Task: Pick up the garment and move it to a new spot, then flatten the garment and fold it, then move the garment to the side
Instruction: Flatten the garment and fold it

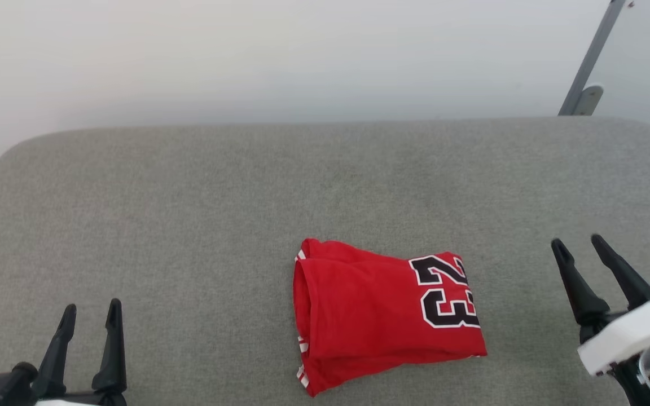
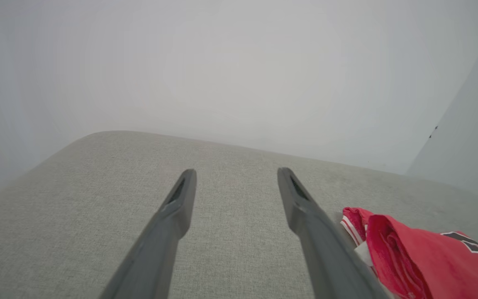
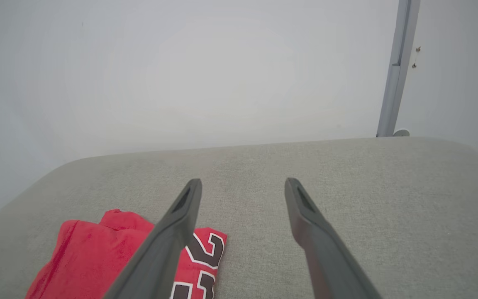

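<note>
While the garment (image 1: 381,318) lay folded into a thick, soft red bundle on the near middle of the grey woven cushion (image 1: 189,197), its black, white-edged "23" faced up at its right end. Striped trim showed along its left edge. Both the left gripper (image 1: 91,316) and right gripper (image 1: 579,245) stood apart from it, tapered dark fingers spread, holding nothing.

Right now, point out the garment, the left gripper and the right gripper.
garment (image 1: 370,316), head view, red front panel.
left gripper (image 1: 92,304), head view, midway between its fingers' tips.
right gripper (image 1: 576,240), head view, midway between its fingers' tips.
</note>
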Tool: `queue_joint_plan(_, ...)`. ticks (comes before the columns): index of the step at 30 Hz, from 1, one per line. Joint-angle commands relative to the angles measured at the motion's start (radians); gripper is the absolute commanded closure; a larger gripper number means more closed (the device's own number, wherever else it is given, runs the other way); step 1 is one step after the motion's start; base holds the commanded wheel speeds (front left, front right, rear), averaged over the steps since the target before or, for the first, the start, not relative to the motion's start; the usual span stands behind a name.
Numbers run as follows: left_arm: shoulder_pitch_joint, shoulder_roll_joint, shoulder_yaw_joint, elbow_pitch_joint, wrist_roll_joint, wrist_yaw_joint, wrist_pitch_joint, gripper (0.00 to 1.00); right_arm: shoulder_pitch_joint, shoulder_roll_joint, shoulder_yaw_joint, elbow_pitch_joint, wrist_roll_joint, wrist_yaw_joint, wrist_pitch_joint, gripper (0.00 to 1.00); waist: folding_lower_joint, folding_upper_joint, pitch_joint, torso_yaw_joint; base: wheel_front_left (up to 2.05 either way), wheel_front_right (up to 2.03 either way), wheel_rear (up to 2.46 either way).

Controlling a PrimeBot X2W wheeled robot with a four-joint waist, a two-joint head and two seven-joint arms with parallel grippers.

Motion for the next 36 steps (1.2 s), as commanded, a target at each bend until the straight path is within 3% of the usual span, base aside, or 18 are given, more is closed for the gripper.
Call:
queue_joint_plan(1,0.010,0.001,0.007,-0.004,0.018,-0.003,-0.005,0.00,0.003,-0.008,0.004,0.003,-0.007,0.000,-0.016,0.00,0.0000,0.0000,-0.010,-0.006,0.00,0.00,0.00)
queue_joint_plan(5,0.043,-0.016,0.023,-0.010,0.029,-0.003,-0.005,0.00,0.038,0.001,0.025,0.079,-0.033,0.000,-0.149,0.00,0.0000,0.0000,-0.033,-0.012,0.00,0.00,0.00)
queue_joint_plan(14,0.078,-0.036,0.032,-0.011,0.071,-0.003,-0.005,0.00,0.077,0.006,0.040,0.161,-0.042,0.000,-0.275,0.00,0.0000,0.0000,-0.058,-0.009,0.00,0.00,0.00)
queue_joint_plan(36,0.059,-0.076,-0.002,0.031,0.094,-0.003,-0.005,0.00,0.158,0.062,0.001,0.137,-0.050,0.000,-0.306,0.00,0.0000,0.0000,-0.064,-0.002,0.00,0.00,0.00)
